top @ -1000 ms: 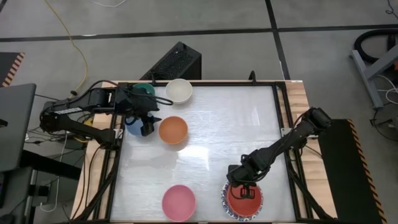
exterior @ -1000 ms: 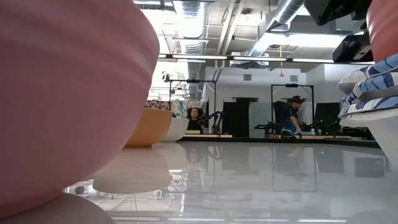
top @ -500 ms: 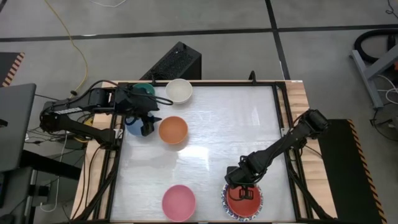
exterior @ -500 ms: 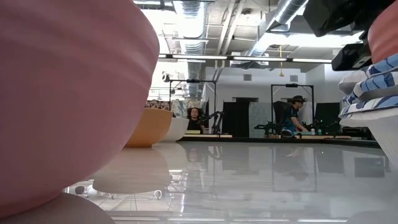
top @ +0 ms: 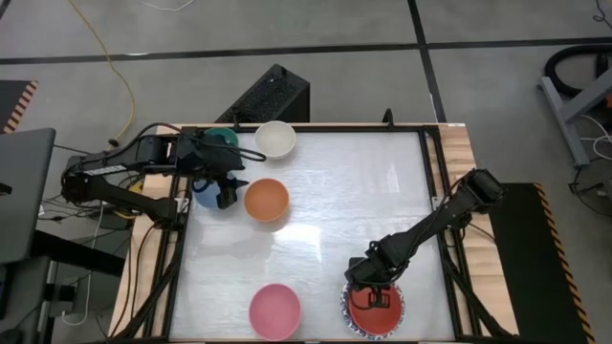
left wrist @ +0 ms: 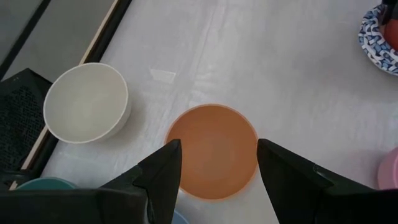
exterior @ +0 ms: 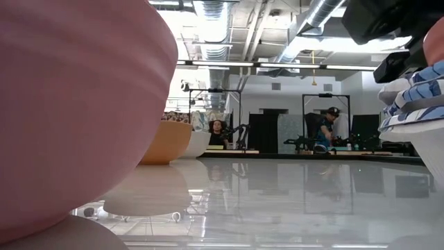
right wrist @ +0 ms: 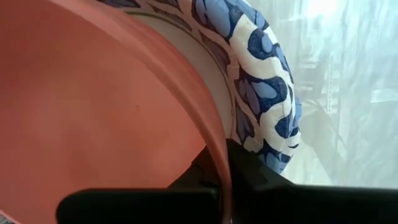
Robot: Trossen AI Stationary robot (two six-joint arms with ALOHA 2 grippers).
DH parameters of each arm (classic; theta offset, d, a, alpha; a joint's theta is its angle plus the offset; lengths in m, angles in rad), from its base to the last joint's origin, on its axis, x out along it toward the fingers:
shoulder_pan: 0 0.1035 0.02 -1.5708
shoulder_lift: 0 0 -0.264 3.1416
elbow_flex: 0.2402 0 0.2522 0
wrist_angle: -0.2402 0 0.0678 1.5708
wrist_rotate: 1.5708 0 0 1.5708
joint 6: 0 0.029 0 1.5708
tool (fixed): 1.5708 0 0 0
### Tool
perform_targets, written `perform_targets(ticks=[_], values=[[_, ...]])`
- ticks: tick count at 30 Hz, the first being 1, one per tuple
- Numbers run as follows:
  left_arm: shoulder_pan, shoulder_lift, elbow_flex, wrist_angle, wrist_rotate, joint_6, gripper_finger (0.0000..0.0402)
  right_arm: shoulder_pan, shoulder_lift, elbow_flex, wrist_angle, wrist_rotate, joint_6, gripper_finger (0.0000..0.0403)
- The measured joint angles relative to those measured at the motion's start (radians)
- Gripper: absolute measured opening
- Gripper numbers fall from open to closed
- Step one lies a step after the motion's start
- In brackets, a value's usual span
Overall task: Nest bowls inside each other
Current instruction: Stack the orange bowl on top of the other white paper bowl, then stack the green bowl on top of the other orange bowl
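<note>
A red bowl [top: 377, 311] sits in the top of a stack of blue-and-white patterned bowls [top: 348, 322] at the table's near right, with my right gripper [top: 371, 294] shut on it. My left gripper [top: 229, 187] hangs open at the far left, above the table between a blue bowl [top: 203, 197] and an orange bowl [top: 267, 200]. In the left wrist view its fingers frame the orange bowl [left wrist: 214, 149] without touching it. A white bowl [top: 275, 139] and a teal bowl [top: 223, 137] stand at the far edge, and a pink bowl [top: 274, 311] near the front. My right gripper pinches the red bowl's rim [right wrist: 217, 152] on its far side, one finger inside the bowl and one outside. The fingers come steeply from above. The bowl lies within the patterned rim [right wrist: 264, 106] of the stack; whether it rests there I cannot tell.
The pink bowl [exterior: 69, 104] fills the low view's left, close to the camera. The middle of the white tabletop [top: 335, 201] is bare. A dark frame rail [top: 432, 191] runs along the table's right side.
My right gripper has sunk a little with the red bowl, which now sits lower against the patterned stack in the low view.
</note>
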Motion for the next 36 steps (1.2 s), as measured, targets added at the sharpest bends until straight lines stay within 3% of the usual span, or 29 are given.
perform_targets(ticks=[26,36], values=[[0.000,0.000,0.000,0.000,-0.002,0.007,0.0199,-0.009,-0.002,0.046,0.002,0.001,-0.048,0.0120],[0.000,0.000,0.000,0.000,-0.003,0.012,0.0199,-0.009,-0.003,0.046,-0.060,0.001,-0.019,0.0180]])
